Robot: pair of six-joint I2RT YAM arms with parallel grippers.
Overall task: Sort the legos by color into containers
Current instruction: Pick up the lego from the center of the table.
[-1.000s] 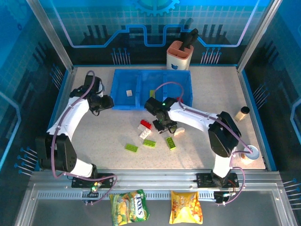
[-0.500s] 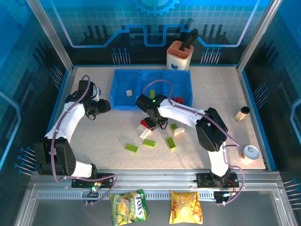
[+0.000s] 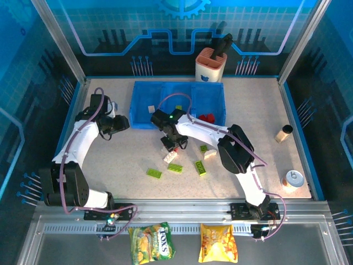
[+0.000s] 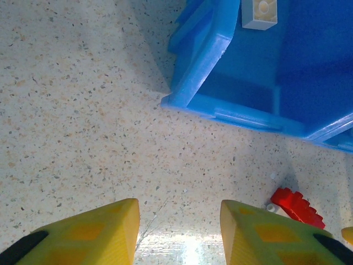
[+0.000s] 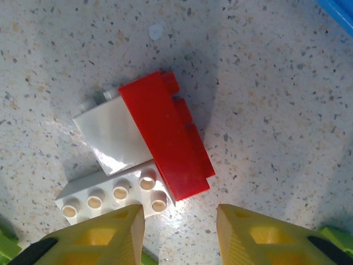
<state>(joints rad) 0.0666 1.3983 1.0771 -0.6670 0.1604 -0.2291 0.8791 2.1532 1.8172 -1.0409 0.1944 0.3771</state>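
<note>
Both pointing down at table: left fingers narrowly parted, empty, near containers; right fingers likewise, over red lego

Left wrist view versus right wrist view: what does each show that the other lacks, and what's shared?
Left wrist: a corner of the blue container with a cream brick inside. Right wrist: a red brick lying across two white bricks, green bricks at the lower corners. Both: speckled table, some blue container edge, a red brick beside white, probably the same cluster, and its own yellow claw: left claw, right claw, both empty, jaws apart.
</note>
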